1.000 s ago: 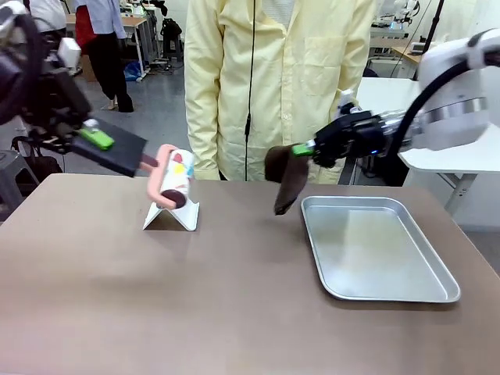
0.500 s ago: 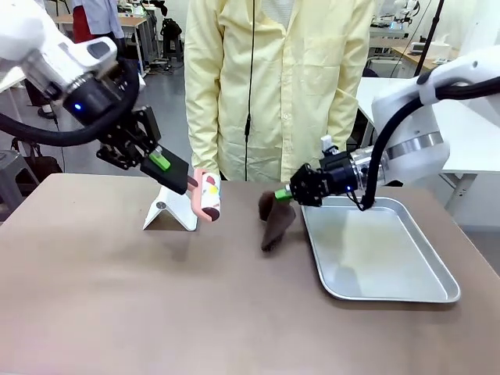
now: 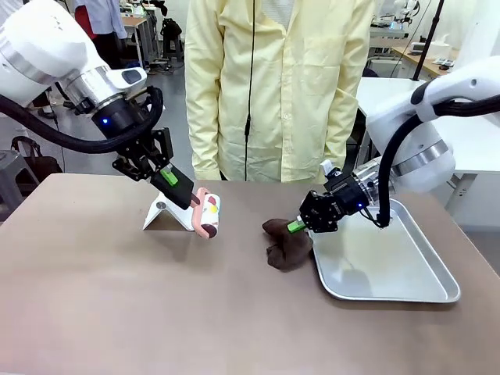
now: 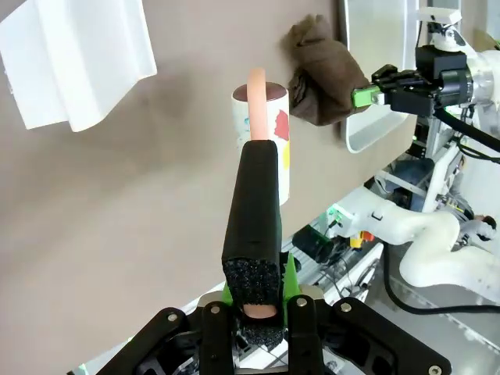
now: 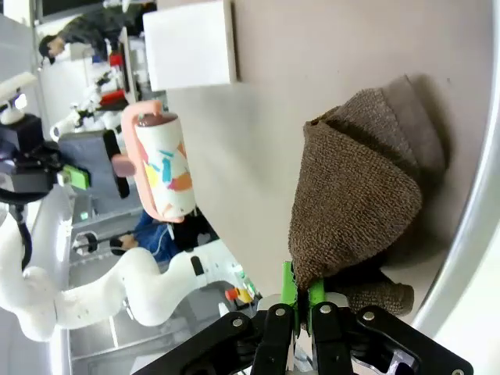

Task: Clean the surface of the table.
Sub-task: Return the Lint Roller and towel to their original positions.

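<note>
The brown-grey table (image 3: 156,297) spreads across the front view. My left gripper (image 3: 169,177) is shut on the black foam handle (image 4: 254,199) of a lint roller (image 3: 208,215), whose patterned roll hangs just over the table beside a white folded stand (image 3: 168,213). In the left wrist view the roller (image 4: 272,133) points away from me along the tabletop. My right gripper (image 3: 298,226) is shut on a brown cloth (image 3: 287,244) that lies bunched on the table against the tray's left rim. The cloth (image 5: 359,203) fills the middle of the right wrist view above my green pads (image 5: 301,297).
A silver metal tray (image 3: 406,291) lies on the right part of the table. A person in a yellow coat (image 3: 273,86) stands at the far edge, between the arms. The white stand (image 4: 74,62) sits left of the roller. White-topped tables stand behind on the right.
The right gripper has come down, bringing the cloth from mid-air onto the table by the tray. The left gripper has swung in from the left and lowered the roller beside the stand.
</note>
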You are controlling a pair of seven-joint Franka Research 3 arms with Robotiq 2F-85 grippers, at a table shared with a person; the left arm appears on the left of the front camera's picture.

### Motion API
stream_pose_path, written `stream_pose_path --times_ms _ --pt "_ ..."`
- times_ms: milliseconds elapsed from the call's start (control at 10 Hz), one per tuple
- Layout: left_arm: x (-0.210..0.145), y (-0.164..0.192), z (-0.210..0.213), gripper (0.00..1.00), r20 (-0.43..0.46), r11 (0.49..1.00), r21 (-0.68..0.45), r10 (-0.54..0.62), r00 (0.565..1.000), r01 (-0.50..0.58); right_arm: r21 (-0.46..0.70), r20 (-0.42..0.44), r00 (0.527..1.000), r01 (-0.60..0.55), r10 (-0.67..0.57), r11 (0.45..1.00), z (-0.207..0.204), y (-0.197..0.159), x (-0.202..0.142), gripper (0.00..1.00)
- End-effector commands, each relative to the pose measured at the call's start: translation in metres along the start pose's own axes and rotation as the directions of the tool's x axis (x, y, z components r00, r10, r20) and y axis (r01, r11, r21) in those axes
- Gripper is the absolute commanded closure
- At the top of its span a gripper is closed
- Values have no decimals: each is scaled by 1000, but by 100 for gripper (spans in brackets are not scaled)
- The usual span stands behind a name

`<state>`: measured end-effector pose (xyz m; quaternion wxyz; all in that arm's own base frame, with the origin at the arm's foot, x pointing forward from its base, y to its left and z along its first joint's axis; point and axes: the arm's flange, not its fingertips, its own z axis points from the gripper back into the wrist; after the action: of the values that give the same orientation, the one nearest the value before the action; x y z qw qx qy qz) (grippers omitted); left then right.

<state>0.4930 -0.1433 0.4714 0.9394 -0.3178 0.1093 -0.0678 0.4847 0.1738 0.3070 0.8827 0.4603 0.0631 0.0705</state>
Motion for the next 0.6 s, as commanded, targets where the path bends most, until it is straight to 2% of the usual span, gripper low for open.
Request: stream_pose_path --times_ms 0,400,500 --pt "-3 0 -2 78 20 1000 8 3 1000 -3 5 32 999 9 -10 1000 0 -3 2 94" --pt "-3 0 -2 78 20 1000 8 3 1000 -3 5 32 999 9 -10 1000 0 -3 2 94" --pt "1 1 -1 78 5 1000 1 2 1000 -2 -1 6 1000 7 -7 1000 1 -4 1 94"
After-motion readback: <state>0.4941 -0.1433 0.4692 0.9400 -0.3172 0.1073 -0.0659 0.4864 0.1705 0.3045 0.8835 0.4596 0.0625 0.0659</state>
